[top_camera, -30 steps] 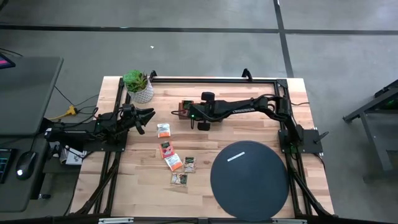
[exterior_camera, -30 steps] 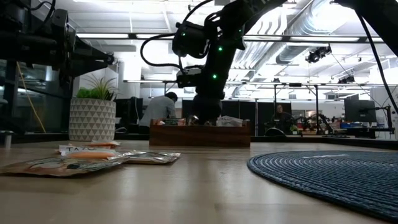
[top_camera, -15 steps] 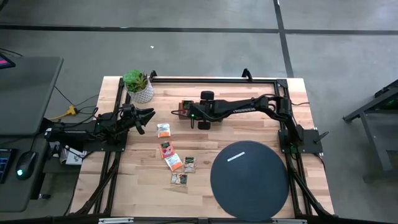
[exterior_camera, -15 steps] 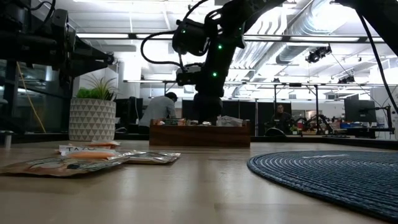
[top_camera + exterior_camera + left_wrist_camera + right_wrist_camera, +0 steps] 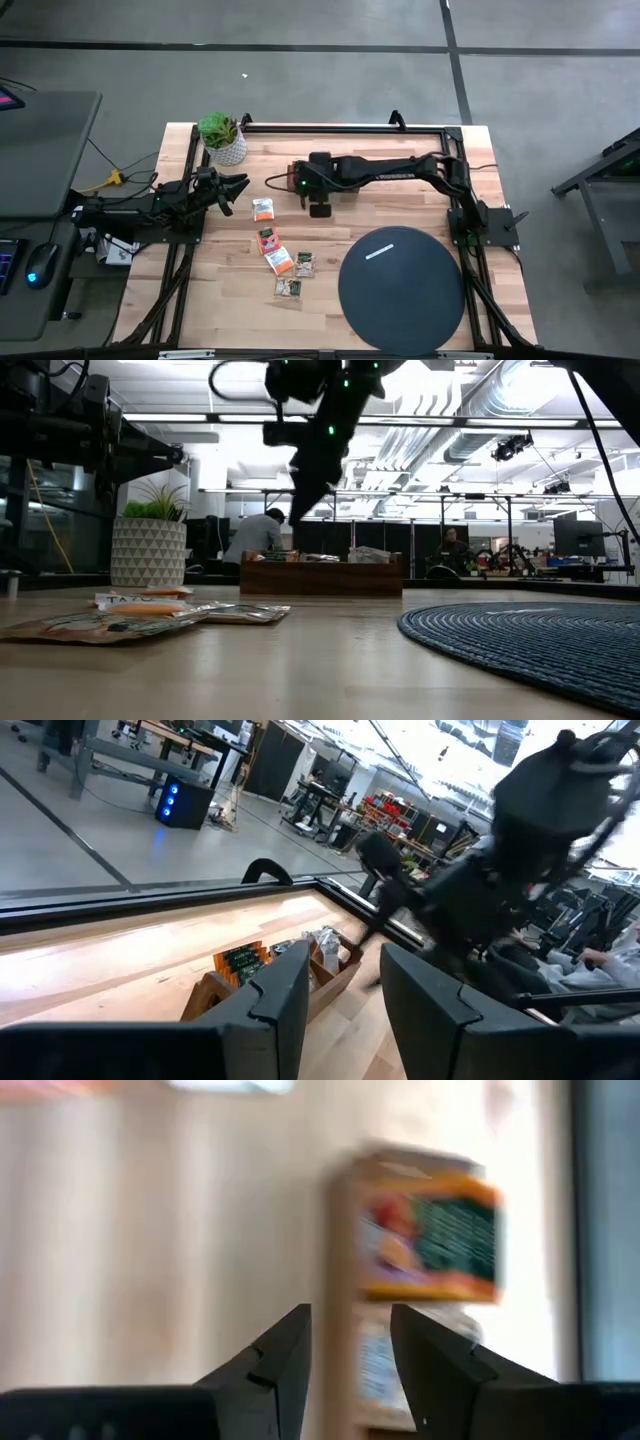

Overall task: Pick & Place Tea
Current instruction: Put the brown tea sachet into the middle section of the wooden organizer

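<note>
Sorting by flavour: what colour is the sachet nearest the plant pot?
Orange sachet; high view shows it best.

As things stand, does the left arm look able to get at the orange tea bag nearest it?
Probably yes: the left end effector waits open at the table's left edge, the orange tea bag lies just beyond it, and bare wood lies between them.

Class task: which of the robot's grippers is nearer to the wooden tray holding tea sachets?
Right. The right gripper hangs just above the wooden tray; the left gripper waits off toward the table's left edge, beyond the loose sachets.
</note>
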Robot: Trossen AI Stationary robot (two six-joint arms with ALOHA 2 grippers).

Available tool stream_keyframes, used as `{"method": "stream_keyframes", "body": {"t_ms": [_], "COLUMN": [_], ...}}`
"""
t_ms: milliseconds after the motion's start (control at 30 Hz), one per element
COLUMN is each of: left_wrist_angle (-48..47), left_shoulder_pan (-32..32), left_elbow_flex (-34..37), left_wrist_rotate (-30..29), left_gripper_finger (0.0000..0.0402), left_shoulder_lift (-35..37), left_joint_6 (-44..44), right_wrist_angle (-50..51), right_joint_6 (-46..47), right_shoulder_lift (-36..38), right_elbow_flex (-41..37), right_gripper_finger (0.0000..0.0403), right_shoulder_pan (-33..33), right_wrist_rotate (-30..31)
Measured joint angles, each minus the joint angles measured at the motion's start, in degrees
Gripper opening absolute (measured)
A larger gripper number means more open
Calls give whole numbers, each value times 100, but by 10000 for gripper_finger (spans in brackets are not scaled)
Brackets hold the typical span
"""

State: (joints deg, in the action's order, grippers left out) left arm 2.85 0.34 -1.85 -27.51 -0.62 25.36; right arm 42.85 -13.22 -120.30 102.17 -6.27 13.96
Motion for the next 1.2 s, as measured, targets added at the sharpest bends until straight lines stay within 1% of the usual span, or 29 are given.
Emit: {"method": "stream_keyframes", "body": {"t_ms": [133, 200, 300, 433, 667, 800, 900, 1100, 1200], "left_wrist_angle": [0, 0, -1, 0, 0, -1, 0, -3, -4], "left_shoulder_pan": [0, 1, 0, 1, 1, 0, 0, 1, 0], "left_elbow_flex": [0, 0, -1, 0, 0, -1, 0, -2, -2], "left_wrist_rotate": [2, 1, 1, 2, 2, 2, 2, -1, -2], "left_gripper_finger": [124, 123, 124, 123, 123, 123, 123, 123, 123], "left_shoulder_lift": [2, 1, 1, 2, 0, 2, 2, 1, 0], "left_joint_6": [2, 2, 2, 1, 0, 2, 0, 2, 2], "right_wrist_angle": [126, 122, 68, 21, -177, -228, -318, -367, -410], "right_joint_6": [427, 689, 1046, 1457, 2107, 2437, 2593, 2827, 2845], "right_shoulder_lift": [7, 7, 7, -55, -427, -594, -687, -838, -941], "right_elbow_flex": [166, 172, 134, 59, 48, 48, 48, 50, 50], "right_gripper_finger": [135, 135, 135, 135, 135, 139, 156, 211, 229], "right_shoulder_pan": [143, 235, 398, 650, 1040, 1221, 1327, 1452, 1509], "right_wrist_rotate": [-991, -1301, -1583, -1661, -2105, -2167, -2174, -2105, -2070]}}
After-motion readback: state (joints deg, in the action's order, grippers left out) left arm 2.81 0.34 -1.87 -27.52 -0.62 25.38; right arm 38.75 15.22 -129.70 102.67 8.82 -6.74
